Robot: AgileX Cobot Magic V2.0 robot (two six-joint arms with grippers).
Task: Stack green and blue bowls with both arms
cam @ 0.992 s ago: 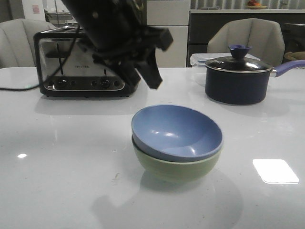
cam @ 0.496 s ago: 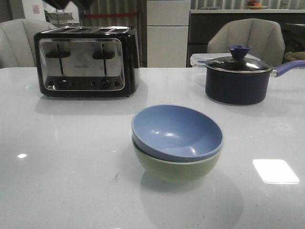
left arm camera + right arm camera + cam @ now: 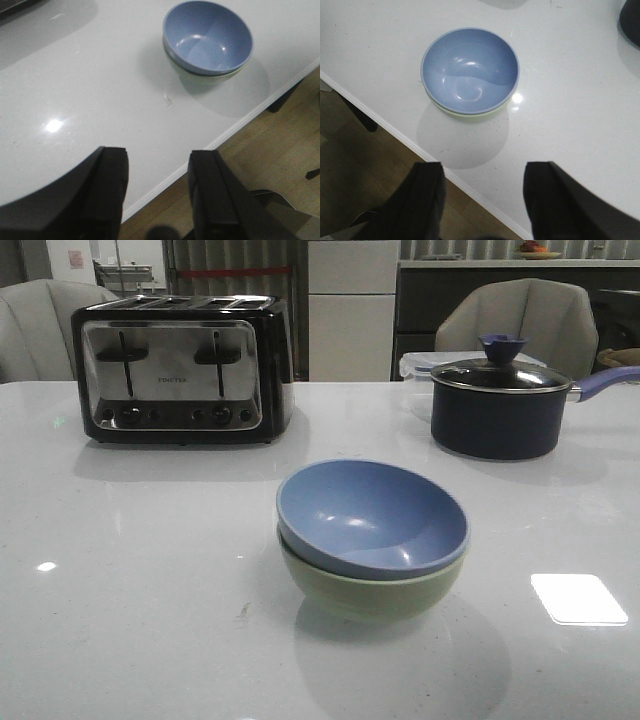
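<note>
Stack done: blue bowl [image 3: 372,515] nested in green bowl [image 3: 372,592] near table's [image 3: 150,590] front edge | I see left gripper [image 3: 157,192] and right gripper [image 3: 482,200] spread, empty | next: nothing to grasp, I'd park arms.

left arm: filled the front view's upper left over the toaster [image 3: 180,370] a second ago, now out of that view | left claw [image 3: 157,172]: drawn back past the surface [image 3: 90,100] edge, fingers apart, holding nothing
</note>
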